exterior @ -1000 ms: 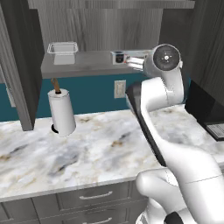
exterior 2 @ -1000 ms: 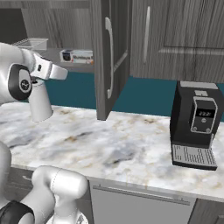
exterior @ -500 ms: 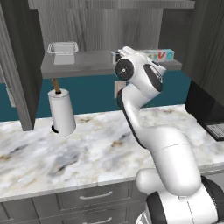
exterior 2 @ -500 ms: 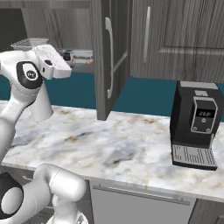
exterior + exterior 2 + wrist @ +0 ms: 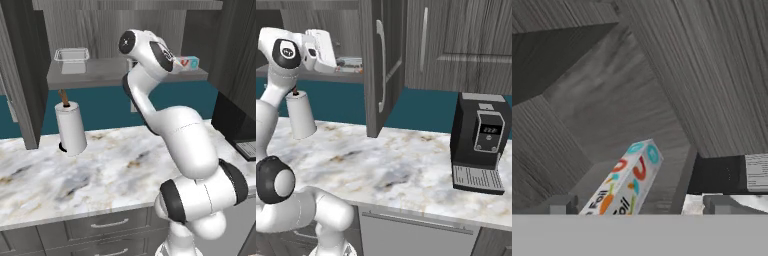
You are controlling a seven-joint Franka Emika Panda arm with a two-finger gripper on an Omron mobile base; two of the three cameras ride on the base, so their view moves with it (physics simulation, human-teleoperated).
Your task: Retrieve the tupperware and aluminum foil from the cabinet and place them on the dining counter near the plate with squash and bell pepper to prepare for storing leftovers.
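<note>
The aluminum foil (image 5: 626, 186), a white and light-blue carton with colourful print, lies on the grey shelf (image 5: 100, 77) of the open cabinet. My gripper (image 5: 642, 204) is open, and the carton's near part sits between the wide-spread fingertips (image 5: 559, 204), closer to the left one. From the right base view my hand (image 5: 320, 46) hovers at shelf height just left of the foil (image 5: 351, 62). The foil's (image 5: 188, 62) end peeks out right of my arm. The tupperware (image 5: 71, 55), translucent white, sits at the shelf's left end. The dining counter and the plate are out of view.
A white paper towel roll (image 5: 70, 129) stands on the marble counter (image 5: 100, 175) below the shelf. The open cabinet door (image 5: 381, 65) hangs right of my hand. A black coffee machine (image 5: 481, 145) stands at the counter's right end. Grey drawers (image 5: 107, 225) run under the counter.
My arm's upper links have swung and the wrist has rolled, turning the hand from pointing left along the shelf to facing the foil. The foil, tupperware and base have stayed put.
</note>
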